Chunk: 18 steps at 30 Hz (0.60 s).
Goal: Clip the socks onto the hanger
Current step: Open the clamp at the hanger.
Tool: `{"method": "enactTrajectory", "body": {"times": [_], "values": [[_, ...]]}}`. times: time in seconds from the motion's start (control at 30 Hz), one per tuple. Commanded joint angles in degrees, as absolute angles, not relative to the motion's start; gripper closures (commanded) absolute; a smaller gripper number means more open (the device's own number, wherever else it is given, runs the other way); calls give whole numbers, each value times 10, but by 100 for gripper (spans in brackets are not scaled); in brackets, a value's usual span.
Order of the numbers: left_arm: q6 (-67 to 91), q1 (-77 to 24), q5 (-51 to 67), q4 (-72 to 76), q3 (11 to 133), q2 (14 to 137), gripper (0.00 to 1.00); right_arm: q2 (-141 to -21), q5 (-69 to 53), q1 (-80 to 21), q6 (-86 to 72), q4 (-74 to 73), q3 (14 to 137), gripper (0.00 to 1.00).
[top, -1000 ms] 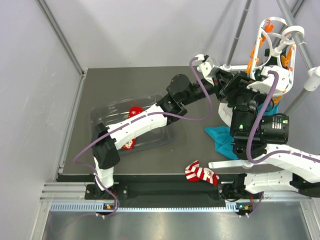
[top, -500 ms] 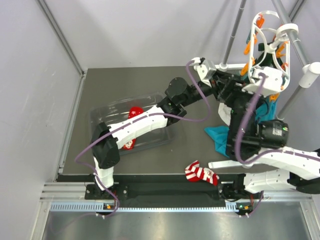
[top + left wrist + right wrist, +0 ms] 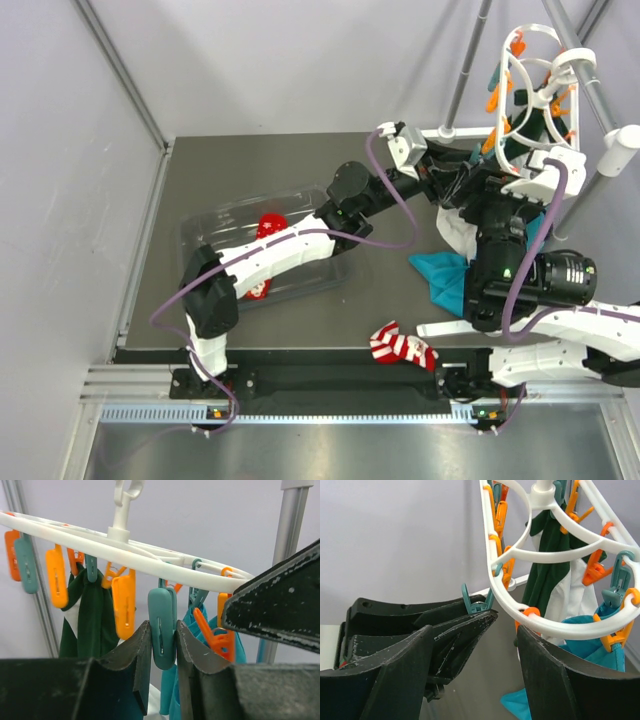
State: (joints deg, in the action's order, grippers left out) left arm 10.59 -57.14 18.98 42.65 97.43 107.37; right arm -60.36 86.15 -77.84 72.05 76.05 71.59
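Observation:
The white round hanger (image 3: 540,80) with orange and teal pegs hangs at the back right. In the left wrist view my left gripper (image 3: 163,630) is shut on a teal peg (image 3: 162,625) dangling from the hanger's ring (image 3: 125,547). My right gripper (image 3: 474,630) stands open just below the ring (image 3: 520,555); only the left gripper's finger (image 3: 465,630) and the teal peg (image 3: 476,602) lie between its jaws. The striped sock (image 3: 402,348) lies at the table's near edge. A red sock (image 3: 268,226) lies in a clear tray, partly hidden under the left arm.
Dark green, white and teal cloths (image 3: 92,610) hang from other pegs. A teal cloth (image 3: 445,275) and a white cloth (image 3: 458,235) lie on the table below the hanger. Grey rack poles (image 3: 470,70) stand beside the hanger. The clear tray (image 3: 205,235) sits at the left.
The hanger has moved only slightly in the top view. My right arm has shifted beneath it and its jaws have widened a little. The left gripper still pinches the peg.

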Motion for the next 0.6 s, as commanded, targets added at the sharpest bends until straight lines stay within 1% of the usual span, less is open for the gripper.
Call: {"method": "enactTrajectory", "body": {"times": [0.0,0.3,0.57], "values": [[77,-568,189,434,956,1038,100,-585,1027,-775,728,817,708,32],[69,-568,195,438,951,1020,100,-569,1026,-796,702,827,728,31],[75,-571,224,443,963,1014,100,-571,1021,-814,684,833,761,30]]}}
